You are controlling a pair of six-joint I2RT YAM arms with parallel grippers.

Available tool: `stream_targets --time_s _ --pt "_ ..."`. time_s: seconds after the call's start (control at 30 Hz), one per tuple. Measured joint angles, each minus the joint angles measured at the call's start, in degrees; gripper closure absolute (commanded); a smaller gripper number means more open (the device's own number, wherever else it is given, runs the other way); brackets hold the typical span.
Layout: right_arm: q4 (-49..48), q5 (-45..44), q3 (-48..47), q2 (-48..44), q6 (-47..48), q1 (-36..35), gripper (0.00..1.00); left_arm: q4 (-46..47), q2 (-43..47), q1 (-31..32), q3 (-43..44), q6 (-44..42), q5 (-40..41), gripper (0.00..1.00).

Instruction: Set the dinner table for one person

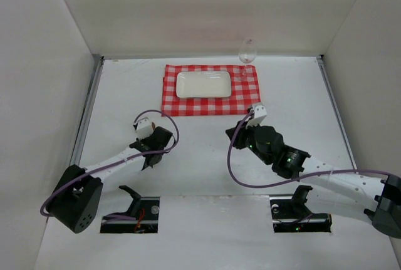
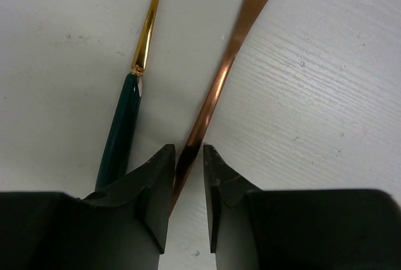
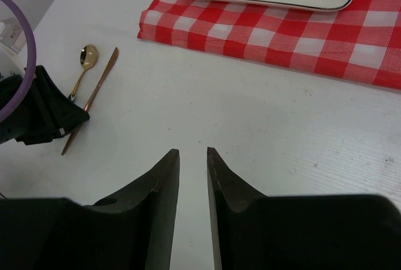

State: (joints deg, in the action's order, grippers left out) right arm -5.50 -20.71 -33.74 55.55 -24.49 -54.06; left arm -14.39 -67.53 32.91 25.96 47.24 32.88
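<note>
L gripper [image 1: 152, 148] sits low on table [image 1: 125, 94], which spans the top view; cloth [image 1: 210, 104] + plate [image 1: 202, 84] far-center. L wrist: jaws narrow astride knife [image 2: 213, 94], prob for pickup; clamped? can't tell. R wrist: R gripper [image 3: 192, 152] slightly apart, empty.

On the dinner table [image 1: 125, 88] a cloth [image 1: 210, 106] lay toward the far edge, about midway between the sides. A plate [image 1: 203, 84] rested on the cloth, set toward its far side and well inside its borders. A glass [image 1: 248, 51] stood upright at the cloth's far right corner, to the right of the plate and behind it. Nearer than the cloth and to its left, a spoon [image 2: 145, 38] and a knife [image 2: 219, 82] lay side by side on the bare table, the spoon on the left, close but apart. The left gripper [image 2: 188, 157] sat over their near ends, a finger on either side of the knife's handle. The right gripper [image 3: 193, 154] hung over bare table near the cloth's near right corner.
</note>
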Motion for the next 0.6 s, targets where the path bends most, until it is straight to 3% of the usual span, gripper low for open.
stream_targets --time_s 0.17,0.43,0.6 --pt "-0.24 0.02 0.04 -0.39 -0.39 0.00 0.68 0.33 0.00 0.02 0.00 0.24 0.17 0.96" --pt "-1.27 0.02 2.21 -6.38 -2.82 3.48 0.67 -0.46 7.23 3.06 0.50 -1.44 -1.11 0.99" --pt "-0.92 -0.07 5.46 -11.69 -5.73 8.55 0.67 -0.92 6.64 8.35 7.82 -3.13 -1.53 0.99"
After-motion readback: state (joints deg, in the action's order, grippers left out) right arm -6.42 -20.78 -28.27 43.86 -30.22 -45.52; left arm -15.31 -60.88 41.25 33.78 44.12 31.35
